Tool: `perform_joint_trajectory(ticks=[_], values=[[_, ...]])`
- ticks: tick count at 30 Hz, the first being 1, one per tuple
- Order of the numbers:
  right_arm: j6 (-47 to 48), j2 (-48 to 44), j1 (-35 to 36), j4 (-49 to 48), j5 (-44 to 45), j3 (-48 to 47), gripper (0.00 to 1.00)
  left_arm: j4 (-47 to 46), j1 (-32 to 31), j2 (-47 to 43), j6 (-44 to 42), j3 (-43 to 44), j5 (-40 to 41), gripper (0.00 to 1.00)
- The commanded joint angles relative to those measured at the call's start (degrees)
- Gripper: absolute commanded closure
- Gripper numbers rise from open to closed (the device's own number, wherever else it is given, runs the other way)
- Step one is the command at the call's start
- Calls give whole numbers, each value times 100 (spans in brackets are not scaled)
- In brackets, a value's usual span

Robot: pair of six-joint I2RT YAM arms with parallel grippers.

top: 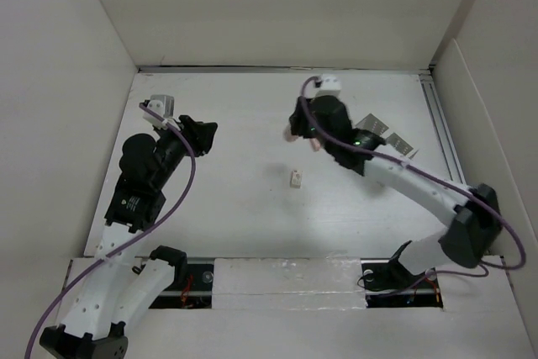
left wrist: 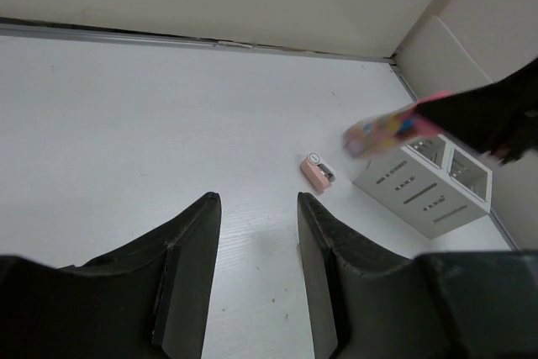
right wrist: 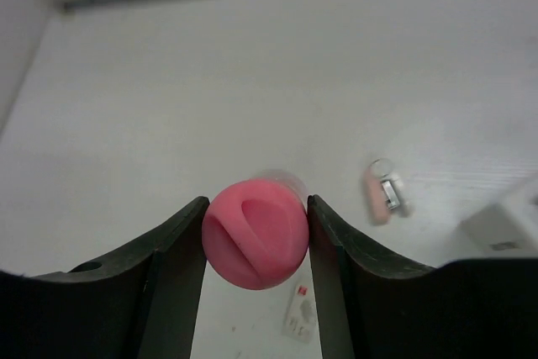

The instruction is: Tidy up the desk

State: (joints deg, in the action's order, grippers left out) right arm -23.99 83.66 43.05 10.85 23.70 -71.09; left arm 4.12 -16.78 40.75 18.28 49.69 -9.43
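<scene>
Right tool (right wrist: 256, 208) clasps pink tube (right wrist: 255, 248), seemingly above desk (right wrist: 252, 81).

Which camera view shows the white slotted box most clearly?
The left wrist view: the box shows nearly whole, with both compartments and slots. The top view shows parts behind the right arm; the right wrist view only a blurred corner.

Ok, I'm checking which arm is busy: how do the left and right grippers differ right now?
The left gripper is open with nothing between its fingers; the right gripper is shut on a pink object with a rounded end. The left gripper is over the left side of the desk; the right gripper is nearer the middle, close to the white slotted box. Both are black and two-fingered.
</scene>
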Motion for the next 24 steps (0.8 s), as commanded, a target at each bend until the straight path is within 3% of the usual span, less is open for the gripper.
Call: perform_joint_trajectory(ticks=[1, 4, 12, 16, 24], values=[[-352, -1324, -998, -356, 486, 358, 76, -254, 8, 91, 70, 93, -208, 63], [-597, -2113, -2068, -304, 425, 815, 74, -324, 8, 195, 131, 93, -348, 63], [-774, -2301, -3520, 180, 171, 1026, 74, -333, 8, 354, 132, 111, -498, 63], [-809, -2257, -3943, 163, -76, 1080, 76, -298, 8, 354, 88, 146, -385, 63], [-906, -2248, -3944, 567, -41, 1272, 77, -315, 8, 407, 88, 146, -436, 63]])
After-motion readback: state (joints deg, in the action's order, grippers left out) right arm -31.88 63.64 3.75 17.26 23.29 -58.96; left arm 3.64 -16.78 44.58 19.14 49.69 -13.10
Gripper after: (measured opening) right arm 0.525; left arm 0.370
